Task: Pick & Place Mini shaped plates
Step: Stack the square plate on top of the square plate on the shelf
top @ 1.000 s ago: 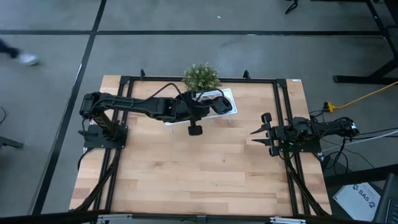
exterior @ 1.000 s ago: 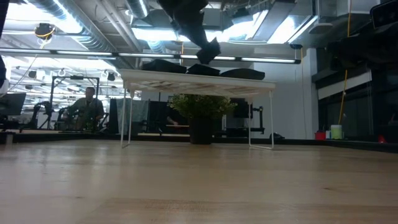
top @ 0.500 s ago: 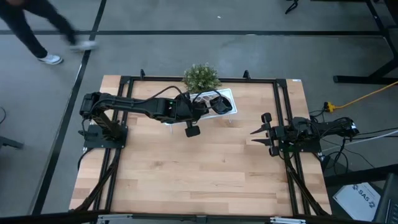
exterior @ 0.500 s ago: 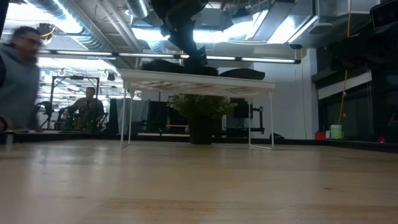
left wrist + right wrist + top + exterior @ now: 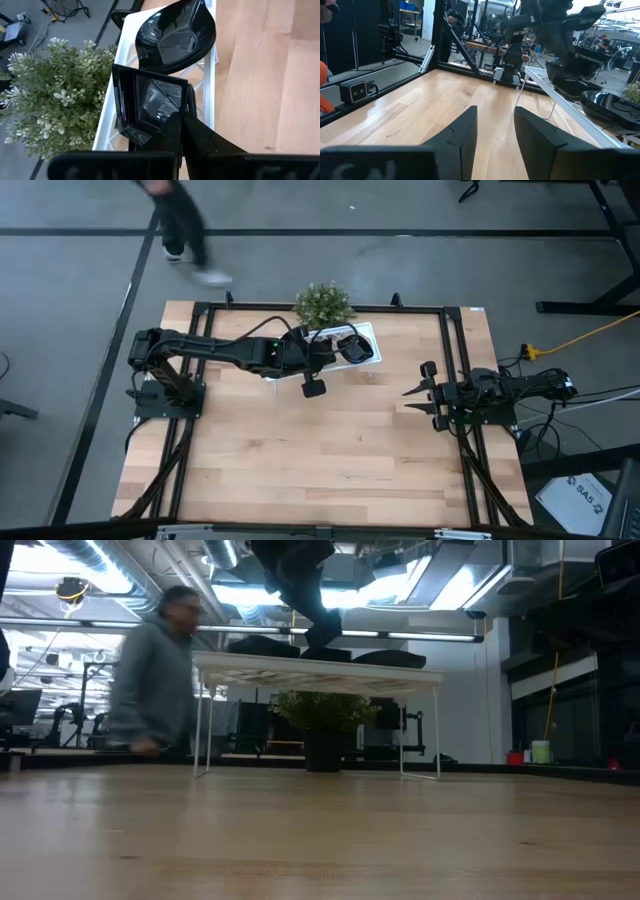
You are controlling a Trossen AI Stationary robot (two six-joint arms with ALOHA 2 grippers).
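A white lattice rack (image 5: 345, 348) at twelve o'clock carries glossy black dishes (image 5: 175, 35), uncountable; the left gripper (image 5: 175, 122) pinches one square dish (image 5: 150, 102); the right gripper (image 5: 492, 130) gapes empty.

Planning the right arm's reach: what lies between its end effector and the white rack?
Bare tabletop between the right end effector and the white rack, per the high view.

Glossy black mini shaped plates (image 5: 176, 35) lie on the white rack (image 5: 112, 107), one square, one leaf-like
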